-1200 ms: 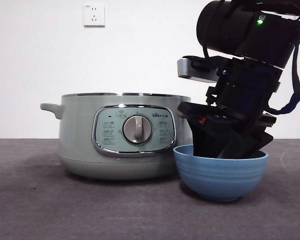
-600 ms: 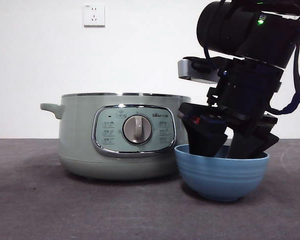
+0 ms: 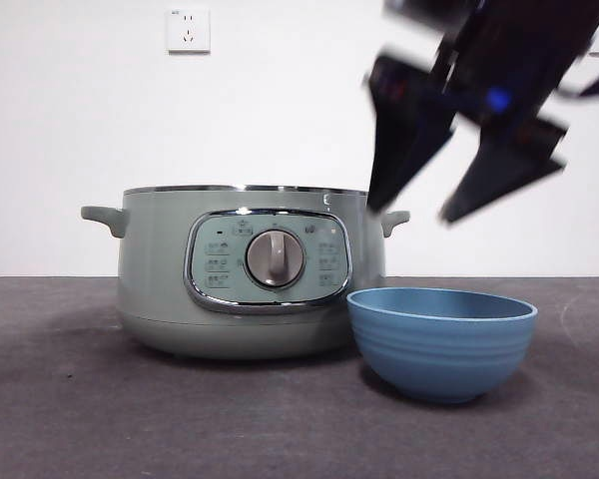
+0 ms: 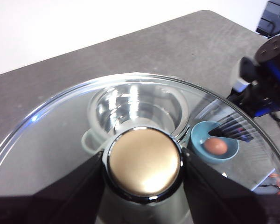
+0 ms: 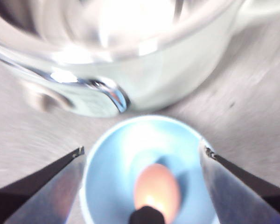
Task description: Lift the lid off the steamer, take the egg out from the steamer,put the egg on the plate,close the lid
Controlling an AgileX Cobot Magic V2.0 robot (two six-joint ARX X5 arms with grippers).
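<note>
Here, in the front view, we see the right gripper (image 3: pixel 414 215) spread wide above the plate (image 3: pixel 441 344), beside the uncovered steamer (image 3: pixel 160 279). The left wrist view shows the left gripper (image 4: pixel 142 163) clamping the lid (image 4: pixel 60 126) by its knob. The right wrist view shows the egg (image 5: pixel 157 186) in the plate.

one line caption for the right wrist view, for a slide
Open right tool above the blue bowl holding the egg, beside the open green steamer.
</note>
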